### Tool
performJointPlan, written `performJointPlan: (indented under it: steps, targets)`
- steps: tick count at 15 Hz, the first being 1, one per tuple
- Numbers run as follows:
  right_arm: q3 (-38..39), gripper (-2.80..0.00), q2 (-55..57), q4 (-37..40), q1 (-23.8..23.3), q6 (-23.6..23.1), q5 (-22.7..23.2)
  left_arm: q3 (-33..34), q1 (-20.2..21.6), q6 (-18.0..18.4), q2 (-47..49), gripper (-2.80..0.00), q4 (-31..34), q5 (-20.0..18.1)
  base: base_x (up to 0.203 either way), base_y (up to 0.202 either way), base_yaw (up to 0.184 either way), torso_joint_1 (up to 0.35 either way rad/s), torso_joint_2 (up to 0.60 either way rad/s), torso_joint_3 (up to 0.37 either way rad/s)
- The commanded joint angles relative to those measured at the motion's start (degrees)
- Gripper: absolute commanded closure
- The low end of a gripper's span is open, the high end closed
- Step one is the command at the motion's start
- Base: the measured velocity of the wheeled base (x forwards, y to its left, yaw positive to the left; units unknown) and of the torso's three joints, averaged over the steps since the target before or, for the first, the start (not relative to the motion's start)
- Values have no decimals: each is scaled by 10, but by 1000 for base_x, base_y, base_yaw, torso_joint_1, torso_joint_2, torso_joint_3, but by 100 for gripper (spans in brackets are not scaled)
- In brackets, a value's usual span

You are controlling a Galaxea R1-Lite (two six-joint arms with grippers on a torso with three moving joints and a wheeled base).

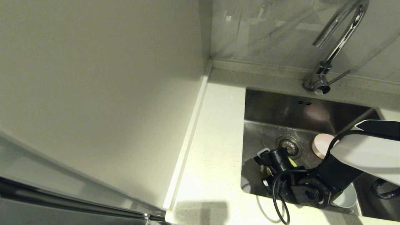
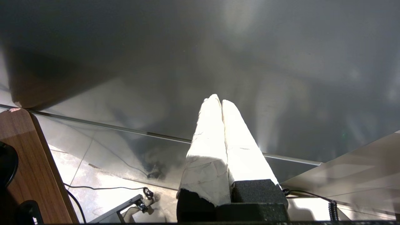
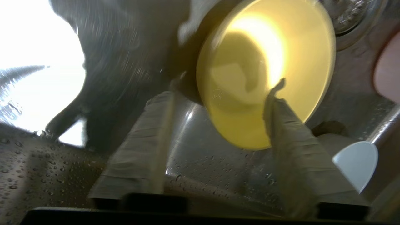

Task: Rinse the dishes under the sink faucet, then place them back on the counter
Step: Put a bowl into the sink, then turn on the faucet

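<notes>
Inside sink [image 1: 312, 107], yellow bowl [image 3: 265, 72], no labels

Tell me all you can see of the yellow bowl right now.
The yellow bowl is small, round, plain and matte, open side up on the wet sink floor beside the drain. The right gripper stands open astride its rim, one finger over the inside, one outside. Contact is unclear.

We record a plain yellow matte bowl [image 3: 265, 72], a pale pink bowl [image 1: 322, 144], a grey bowl [image 1: 345, 197], a brushed steel sink [image 1: 281, 109] and a speckled white stone counter [image 1: 212, 150].
</notes>
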Motion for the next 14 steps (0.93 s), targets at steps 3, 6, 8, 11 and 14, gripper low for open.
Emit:
performJointPlan:
  steps: [3, 6, 8, 11, 14]
  targets:
    - [23, -280, -103, 10, -16, 19, 3, 2, 0, -1, 0, 0, 0, 0, 0, 0, 0, 0, 0, 0]
    - [65, -280, -196, 37, -59, 62, 13, 2, 0, -1, 0, 0, 0, 0, 0, 0, 0, 0, 0, 0]
    - [102, -280, -261, 47, -94, 84, 27, 2, 0, -1, 0, 0, 0, 0, 0, 0, 0, 0, 0, 0]
    - [133, -280, -351, 62, -146, 92, 41, 2, 0, -1, 0, 0, 0, 0, 0, 0, 0, 0, 0, 0]
    - [108, -280, -444, 117, -162, 95, 41, 2, 0, -1, 0, 0, 0, 0, 0, 0, 0, 0, 0, 0]
